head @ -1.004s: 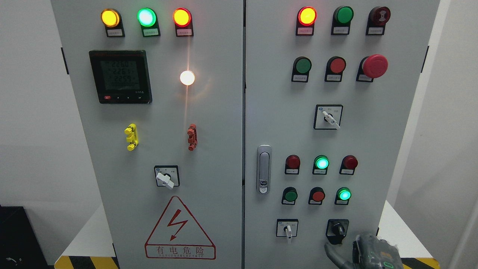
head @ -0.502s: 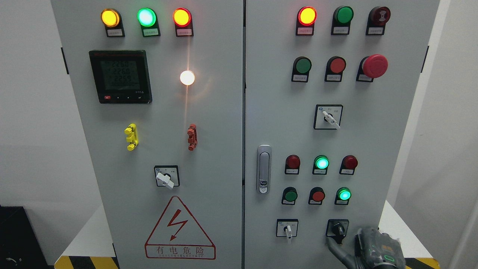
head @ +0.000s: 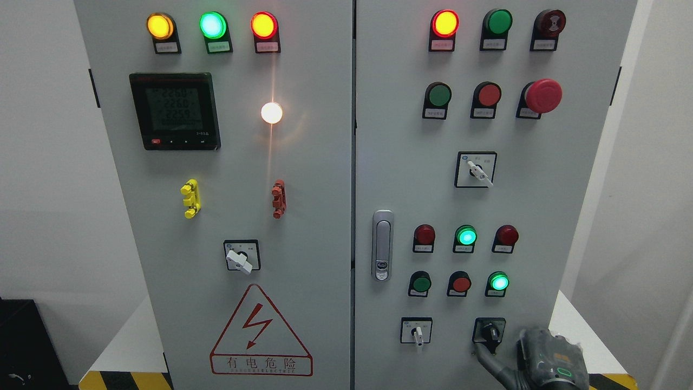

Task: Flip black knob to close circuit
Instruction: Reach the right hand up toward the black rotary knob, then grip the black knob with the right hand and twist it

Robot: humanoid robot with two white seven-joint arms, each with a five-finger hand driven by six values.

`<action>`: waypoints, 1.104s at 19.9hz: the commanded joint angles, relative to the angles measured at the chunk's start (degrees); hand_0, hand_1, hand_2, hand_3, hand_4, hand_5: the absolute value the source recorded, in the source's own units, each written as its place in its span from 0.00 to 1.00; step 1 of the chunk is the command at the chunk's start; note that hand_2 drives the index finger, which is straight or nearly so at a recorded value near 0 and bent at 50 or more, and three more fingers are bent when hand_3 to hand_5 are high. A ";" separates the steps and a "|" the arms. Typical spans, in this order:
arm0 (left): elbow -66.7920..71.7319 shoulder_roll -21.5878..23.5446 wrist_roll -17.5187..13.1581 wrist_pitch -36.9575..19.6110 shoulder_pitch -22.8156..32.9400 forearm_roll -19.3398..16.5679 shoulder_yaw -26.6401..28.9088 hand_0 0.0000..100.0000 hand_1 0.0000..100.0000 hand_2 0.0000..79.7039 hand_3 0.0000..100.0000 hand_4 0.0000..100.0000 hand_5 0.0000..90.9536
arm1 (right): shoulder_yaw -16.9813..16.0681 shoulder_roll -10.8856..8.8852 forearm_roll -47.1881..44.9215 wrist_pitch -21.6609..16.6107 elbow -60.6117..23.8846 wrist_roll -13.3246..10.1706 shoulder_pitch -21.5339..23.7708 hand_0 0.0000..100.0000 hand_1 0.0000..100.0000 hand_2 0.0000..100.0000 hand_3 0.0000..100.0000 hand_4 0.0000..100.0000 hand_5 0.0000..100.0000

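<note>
grey electrical cabinet [head: 325, 162] is filling the view. black knob [head: 490, 331] is sitting at the right door's bottom right, beside a white selector switch [head: 417, 331]. right hand [head: 533, 364] is reaching up, one finger [head: 485, 358] touching just under the knob; its grip is unclear.

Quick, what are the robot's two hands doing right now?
Left hand: not in view.
Right hand: one finger reaches to just below the black knob; a grip cannot be told.

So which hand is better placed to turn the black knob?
The right hand. It is at the lower right with one finger reaching up just below the black knob. The left hand is not in view.
</note>
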 commanded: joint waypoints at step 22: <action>0.00 0.00 0.04 0.00 0.00 0.00 0.00 0.12 0.56 0.00 0.00 0.00 0.00 | -0.62 0.01 0.05 -0.06 -0.12 0.00 -0.21 0.00 0.00 0.87 1.00 0.90 0.87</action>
